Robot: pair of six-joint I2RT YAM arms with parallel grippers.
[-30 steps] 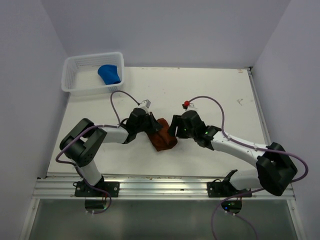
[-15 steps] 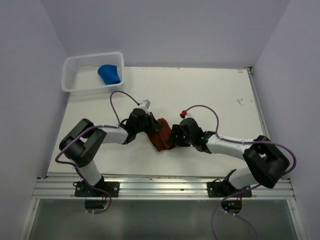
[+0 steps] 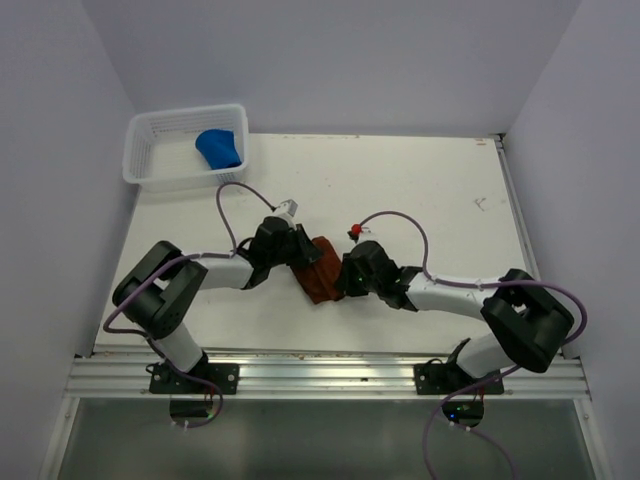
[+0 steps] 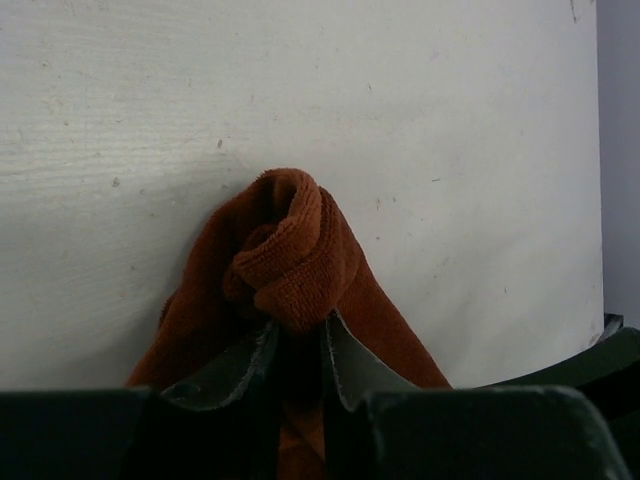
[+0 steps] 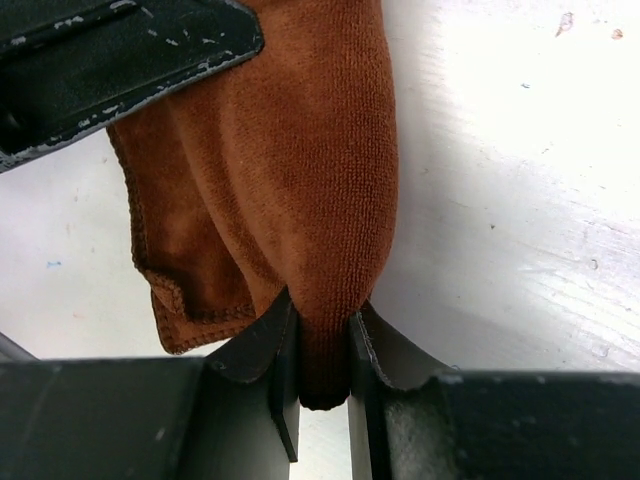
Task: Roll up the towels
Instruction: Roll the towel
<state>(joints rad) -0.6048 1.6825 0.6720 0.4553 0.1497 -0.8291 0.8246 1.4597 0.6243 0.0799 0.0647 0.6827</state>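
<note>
The rust-brown towel (image 3: 322, 283) lies bunched on the white table between both grippers. My left gripper (image 3: 304, 262) is at its left end, and in the left wrist view the gripper (image 4: 298, 335) is shut on a rolled lump of the towel (image 4: 290, 250). My right gripper (image 3: 339, 279) comes in from the right; in the right wrist view the gripper (image 5: 322, 340) is shut on a thick fold of the towel (image 5: 290, 170). A left finger (image 5: 130, 45) shows dark at the top of that view. The royal blue towel (image 3: 219, 148) sits crumpled in the basket.
A white mesh basket (image 3: 185, 112) stands at the table's far left corner. The right arm's purple cable with its red connector (image 3: 354, 231) arches just behind the towel. An aluminium rail (image 3: 320, 375) runs along the near edge, and grey walls stand close on both sides.
The right gripper has moved left onto the rust-brown towel and shut on its fold. The left gripper stays in place on the towel's other end.
</note>
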